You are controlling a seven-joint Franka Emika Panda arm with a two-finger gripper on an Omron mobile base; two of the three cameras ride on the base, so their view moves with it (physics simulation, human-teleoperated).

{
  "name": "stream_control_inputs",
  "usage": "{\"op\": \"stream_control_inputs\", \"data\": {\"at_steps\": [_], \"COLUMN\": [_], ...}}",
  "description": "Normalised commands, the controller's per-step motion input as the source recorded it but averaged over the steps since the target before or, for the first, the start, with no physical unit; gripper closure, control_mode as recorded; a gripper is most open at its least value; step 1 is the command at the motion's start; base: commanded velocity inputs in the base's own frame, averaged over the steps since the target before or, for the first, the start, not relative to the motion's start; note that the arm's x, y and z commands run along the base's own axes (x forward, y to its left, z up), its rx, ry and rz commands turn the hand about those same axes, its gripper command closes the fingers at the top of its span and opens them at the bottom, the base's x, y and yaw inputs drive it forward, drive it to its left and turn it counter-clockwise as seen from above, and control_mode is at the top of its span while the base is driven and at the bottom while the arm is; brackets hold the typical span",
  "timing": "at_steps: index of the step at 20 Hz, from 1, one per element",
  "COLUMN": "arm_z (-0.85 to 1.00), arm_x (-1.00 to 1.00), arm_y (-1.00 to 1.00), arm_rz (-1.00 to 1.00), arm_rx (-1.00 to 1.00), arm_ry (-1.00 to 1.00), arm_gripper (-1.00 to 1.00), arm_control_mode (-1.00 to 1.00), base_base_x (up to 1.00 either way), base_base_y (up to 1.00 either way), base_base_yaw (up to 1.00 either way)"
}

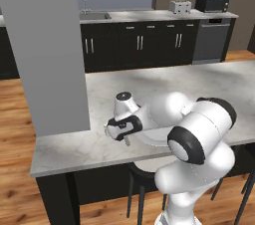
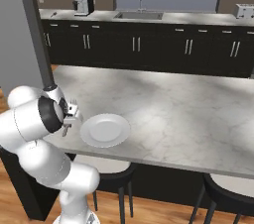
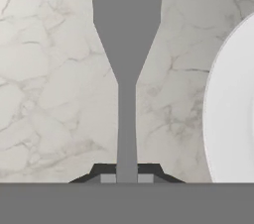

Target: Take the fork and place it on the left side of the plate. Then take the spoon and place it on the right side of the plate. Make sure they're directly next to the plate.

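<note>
now tool (image 3: 126, 176) pinching fork (image 3: 126, 54) handle, nearly closed, beside plate (image 3: 233, 114).

Kitchen setting. Wide white-grey marble surface (image 1: 209, 82) on a dark base; round pale-seated stools with dark legs tucked under its near edge. Floor (image 1: 15, 114) was warm wood plank. A broad grey pillar (image 1: 45, 45) stood at the surface's left end. Far wall carried black cabinets (image 2: 158, 47) with light handles under a pale countertop, with a sink (image 2: 139, 15), coffee machine (image 2: 83, 2), toaster (image 1: 180, 6), microwave (image 1: 212, 2) and dishwasher (image 1: 213, 40). Soft shadow bands crossed the marble.
</note>
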Motion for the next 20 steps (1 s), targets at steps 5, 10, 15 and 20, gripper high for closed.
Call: {"op": "stream_control_inputs", "data": {"at_steps": [5,10,15,20], "arm_z": [-0.27,-0.18,-0.21,-0.27], "arm_x": [0.18,0.19,0.18,0.14], "arm_y": [0.00,0.00,0.00,0.00], "arm_rz": [-0.05,-0.05,-0.04,-0.03], "arm_rx": [0.00,0.00,0.00,0.00], "arm_ry": [0.00,0.00,0.01,0.02], "arm_gripper": [1.00,1.00,1.00,1.00], "arm_control_mode": [-1.00,-1.00,-1.00,-1.00], "base_base_x": [0.00,0.00,0.00,0.00], "base_base_y": [0.00,0.00,0.00,0.00], "base_base_yaw": [0.00,0.00,0.00,0.00]}}
